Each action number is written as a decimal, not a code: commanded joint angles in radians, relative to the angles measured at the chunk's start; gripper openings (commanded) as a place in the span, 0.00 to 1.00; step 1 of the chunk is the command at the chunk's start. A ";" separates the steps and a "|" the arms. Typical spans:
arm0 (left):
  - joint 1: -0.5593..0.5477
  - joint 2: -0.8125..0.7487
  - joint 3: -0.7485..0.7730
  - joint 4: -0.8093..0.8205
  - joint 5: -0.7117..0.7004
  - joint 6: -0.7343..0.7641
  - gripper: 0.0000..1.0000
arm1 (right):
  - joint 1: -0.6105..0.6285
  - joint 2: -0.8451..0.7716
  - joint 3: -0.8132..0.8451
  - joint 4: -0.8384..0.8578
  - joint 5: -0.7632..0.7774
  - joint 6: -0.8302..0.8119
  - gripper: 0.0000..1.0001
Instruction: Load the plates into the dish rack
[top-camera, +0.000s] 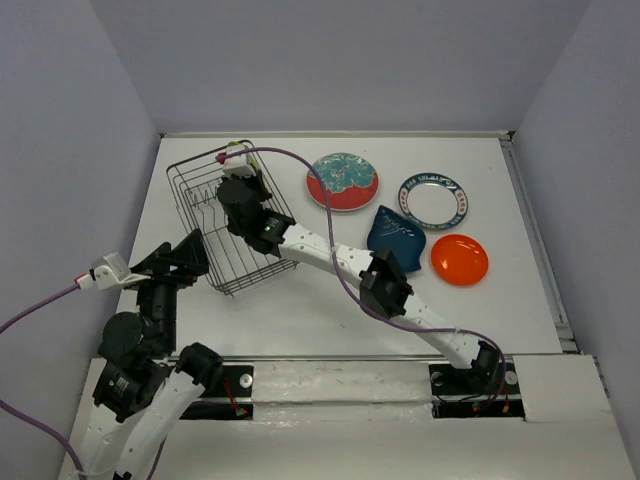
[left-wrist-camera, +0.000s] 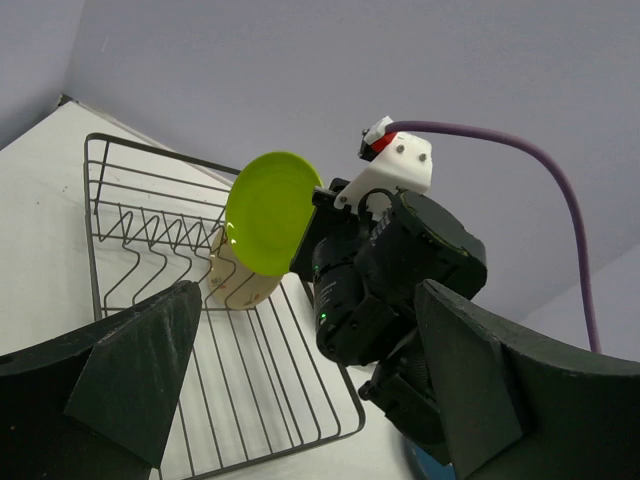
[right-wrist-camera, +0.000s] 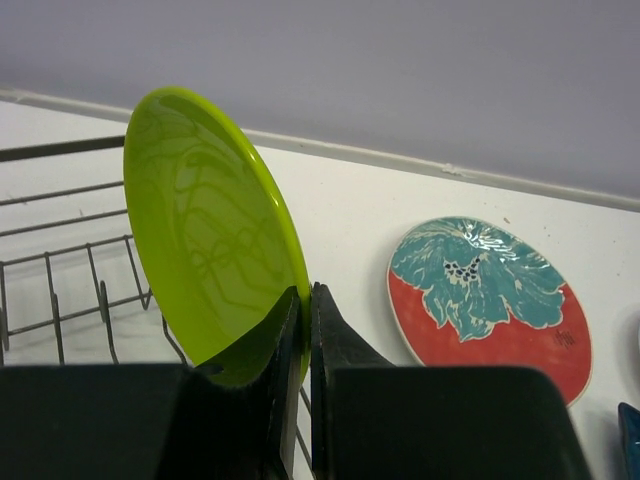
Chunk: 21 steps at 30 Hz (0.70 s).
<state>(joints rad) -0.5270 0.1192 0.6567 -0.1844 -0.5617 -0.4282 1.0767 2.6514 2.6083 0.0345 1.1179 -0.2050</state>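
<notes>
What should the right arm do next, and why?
Probably lower the green plate into a free slot beside the beige plate. The right gripper pinches its rim, holding it on edge above the rack, not yet seated in it.

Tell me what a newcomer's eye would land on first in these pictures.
The lime green plate stands out first, pinched on edge by the right gripper above the dish rack. Next come the beige plate already standing in the rack, and four more lying flat to its right: the red floral plate, blue-rimmed white plate, dark blue leaf plate and orange plate.
</notes>
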 joint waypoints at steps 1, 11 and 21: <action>-0.005 -0.003 0.024 0.031 -0.020 0.009 0.99 | 0.000 0.025 0.009 0.010 0.008 0.036 0.06; -0.007 0.002 0.024 0.028 -0.018 0.006 0.99 | 0.000 0.028 0.007 0.034 0.082 0.038 0.06; -0.008 0.011 0.024 0.030 -0.014 0.005 0.99 | 0.011 -0.027 -0.070 0.157 0.132 -0.014 0.07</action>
<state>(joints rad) -0.5293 0.1196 0.6567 -0.1848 -0.5613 -0.4282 1.0798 2.6835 2.5504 0.1207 1.1904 -0.2070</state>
